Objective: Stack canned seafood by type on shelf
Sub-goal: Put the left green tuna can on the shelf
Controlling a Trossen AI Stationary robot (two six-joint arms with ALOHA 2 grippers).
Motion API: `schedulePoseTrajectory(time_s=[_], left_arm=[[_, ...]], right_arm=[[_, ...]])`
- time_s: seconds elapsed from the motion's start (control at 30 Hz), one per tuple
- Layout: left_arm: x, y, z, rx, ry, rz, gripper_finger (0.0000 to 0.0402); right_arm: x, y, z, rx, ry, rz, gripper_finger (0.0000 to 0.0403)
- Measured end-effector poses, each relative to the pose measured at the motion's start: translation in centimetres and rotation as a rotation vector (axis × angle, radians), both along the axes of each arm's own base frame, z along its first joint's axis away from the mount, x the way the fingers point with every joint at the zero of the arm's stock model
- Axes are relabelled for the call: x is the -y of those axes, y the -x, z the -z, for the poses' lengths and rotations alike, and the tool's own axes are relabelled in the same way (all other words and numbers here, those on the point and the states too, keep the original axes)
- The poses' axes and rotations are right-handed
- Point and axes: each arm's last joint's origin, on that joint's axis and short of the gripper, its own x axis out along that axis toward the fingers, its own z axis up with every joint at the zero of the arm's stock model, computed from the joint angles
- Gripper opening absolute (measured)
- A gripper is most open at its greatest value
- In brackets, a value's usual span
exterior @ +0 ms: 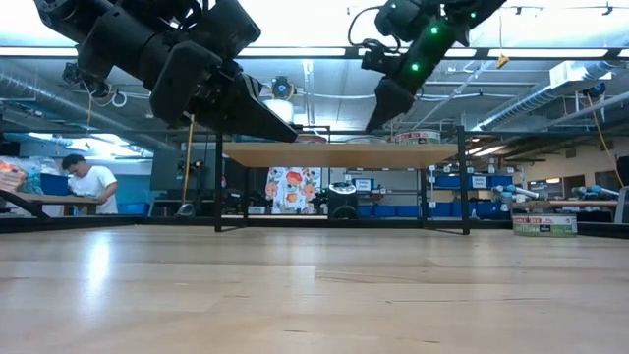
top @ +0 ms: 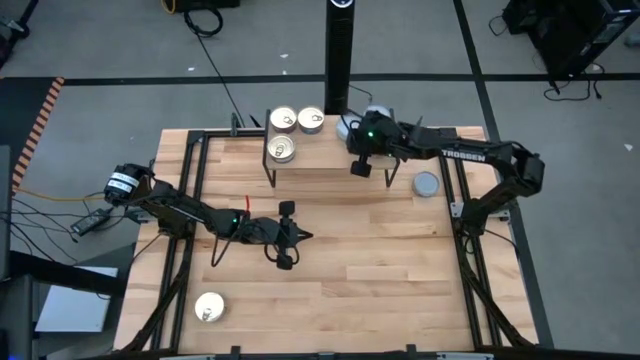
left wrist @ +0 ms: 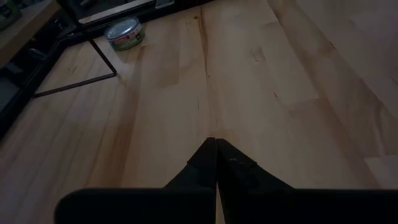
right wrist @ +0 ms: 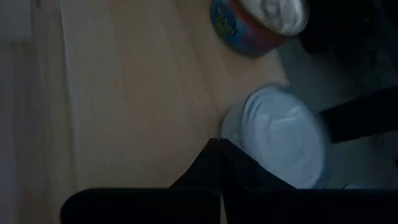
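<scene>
The right gripper [right wrist: 219,142] is held over the right end of the shelf [top: 330,165], its fingers pressed together and nothing pinched. A blue-grey-lidded tin [right wrist: 283,143] is seen just beside the fingertips, probably so that it can be nudged or lined up before grasping. A gold-lidded tin [right wrist: 261,18] lies farther along the shelf.

The left gripper [left wrist: 216,142] is parked above the bare table in front of the shelf, closed and empty, well apart from any tin, apparently waiting.

Three gold-lidded tins [top: 284,119] are grouped at the shelf's left end, kept by type. Another blue-grey tin [top: 427,185] sits on the table just right of the shelf, and one gold tin [top: 209,308] is left far from the shelf, near the table's front left corner.

The closed fingers are shown by the wrist views. The stray tins are shown by the high view. From the low view it is clear that both grippers hang above the table.
</scene>
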Motion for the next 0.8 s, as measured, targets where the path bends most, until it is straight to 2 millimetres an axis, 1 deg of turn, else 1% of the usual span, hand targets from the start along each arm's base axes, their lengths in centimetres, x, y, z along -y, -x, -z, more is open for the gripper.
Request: schedulePoseTrajectory(time_s=[0.07,0.23,0.37,0.5,0.7,0.8], left_arm=[[0.0,0.0,0.0,-0.001,-0.012,0.006,0.0006],[-0.2,0.0,0.0,-0.002,-0.015,0.003,0.0006],[-0.4,-0.1,0.0,-0.004,-0.015,-0.004,0.0006],[-0.4,-0.1,0.0,0.000,-0.013,-0.002,0.0006],[-0.5,-0.1,-0.1,0.003,-0.020,-0.001,0.0006],[-0.6,-0.1,0.0,0.000,-0.025,-0.001,0.0006]], right_arm=[[0.1,-0.2,-0.8,-0.015,0.017,-0.016,0.0004],[0.0,0.2,-2.6,-0.093,0.006,-0.030,0.0004],[0.3,0.4,-3.3,-0.143,-0.033,-0.040,0.0004],[0.8,-0.2,-2.5,-0.187,-0.040,-0.044,0.0004],[1.1,-1.4,-0.4,-0.255,-0.056,-0.055,0.0004],[1.2,-1.7,-0.1,-0.256,-0.056,-0.054,0.0004]])
